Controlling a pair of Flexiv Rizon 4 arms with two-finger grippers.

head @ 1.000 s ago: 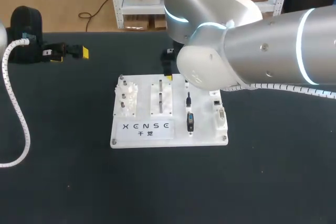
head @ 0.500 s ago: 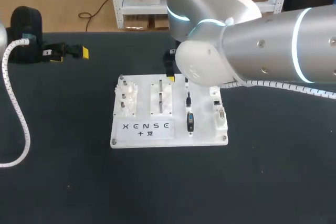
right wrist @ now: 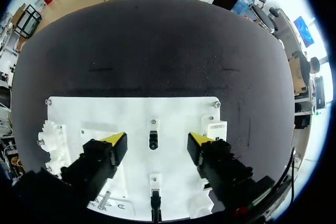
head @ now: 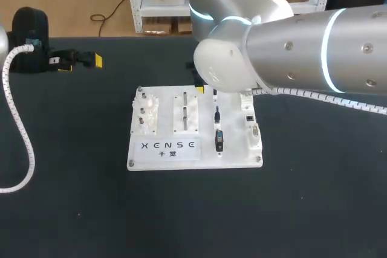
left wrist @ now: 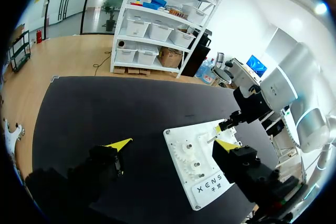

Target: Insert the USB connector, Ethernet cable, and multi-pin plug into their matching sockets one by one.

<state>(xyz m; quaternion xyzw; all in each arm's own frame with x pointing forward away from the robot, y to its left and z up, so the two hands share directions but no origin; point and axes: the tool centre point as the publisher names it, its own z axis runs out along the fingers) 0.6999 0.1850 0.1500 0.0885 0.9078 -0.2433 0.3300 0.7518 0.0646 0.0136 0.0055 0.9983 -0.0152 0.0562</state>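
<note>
Right wrist view looks straight down on the white board (right wrist: 131, 111). The right gripper (right wrist: 157, 139) hangs above the board's far part with its fingers spread wide, holding nothing. Down on the board, between the 2 yellow tips, sits a small black plug (right wrist: 153, 140), apart from both fingers. Another black plug (right wrist: 156, 201) lies in the same line, nearer the wrist. A white socket block (right wrist: 215, 128) stands just beside 1 finger and white gears (right wrist: 52, 140) beside the other.

From the head view, the right arm (head: 290, 52) comes in from the right and reaches past the middle, over the board's far edge. A larger black plug (head: 219, 140) sits lower in the same column, with the sockets (head: 253, 126) near the board's right edge. I cannot tell which plug is the USB, Ethernet or multi-pin one.

The left gripper (left wrist: 172, 144) is well apart from the board, over the black table (head: 72, 209). Its fingers are also wide and empty.
</note>
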